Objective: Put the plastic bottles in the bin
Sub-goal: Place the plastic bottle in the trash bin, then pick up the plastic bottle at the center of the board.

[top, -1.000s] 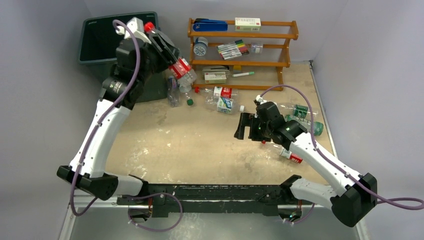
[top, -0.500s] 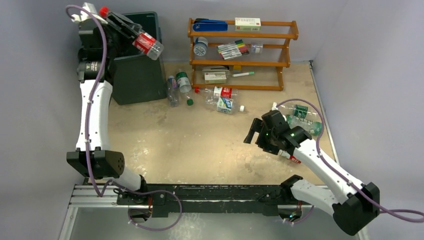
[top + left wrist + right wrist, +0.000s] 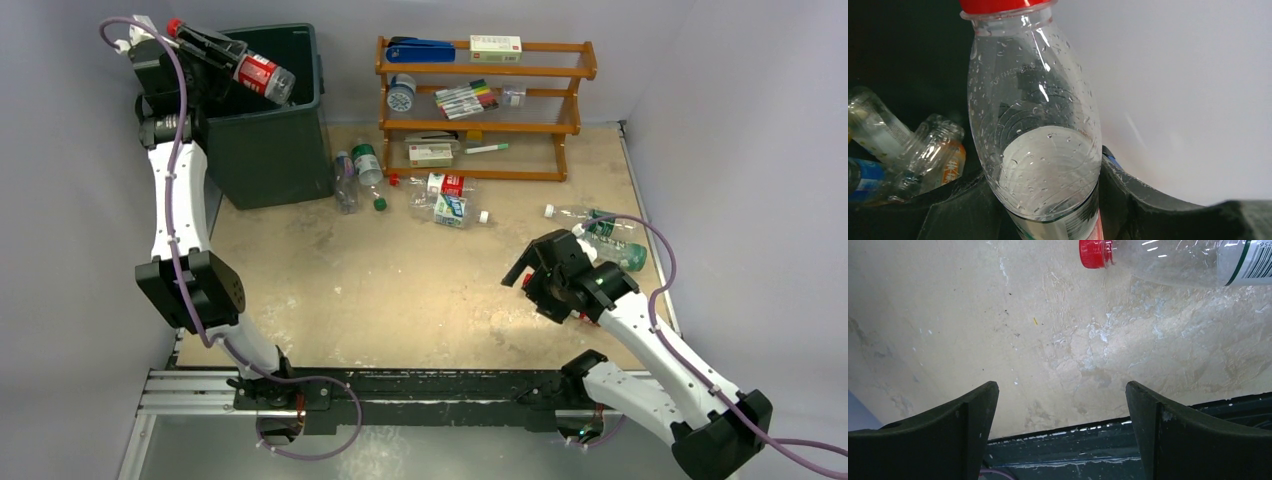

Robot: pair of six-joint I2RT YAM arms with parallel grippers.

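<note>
My left gripper [image 3: 222,52] is shut on a clear red-labelled, red-capped bottle [image 3: 260,74] and holds it tilted over the open top of the dark green bin [image 3: 268,150]. The left wrist view shows the same bottle [image 3: 1035,125] between the fingers, with several bottles [image 3: 923,160] lying inside the bin below. My right gripper [image 3: 520,274] is open and empty, low over the table at the right. A red-capped bottle [image 3: 1168,260] lies just beyond its fingers. More bottles lie by the bin [image 3: 352,175], mid-table [image 3: 450,198] and at the right [image 3: 610,238].
The orange wooden rack [image 3: 480,125] with marker pens, boxes and a stapler stands at the back. A green-capped clear bottle [image 3: 380,204] lies near the bin. The black front rail [image 3: 1063,440] shows under my right gripper. Walls close in the table on both sides.
My left arm has swung the red-labelled bottle leftwards from beside the rack to over the bin's opening. My right arm has drawn back towards the near right, its gripper staying open.
</note>
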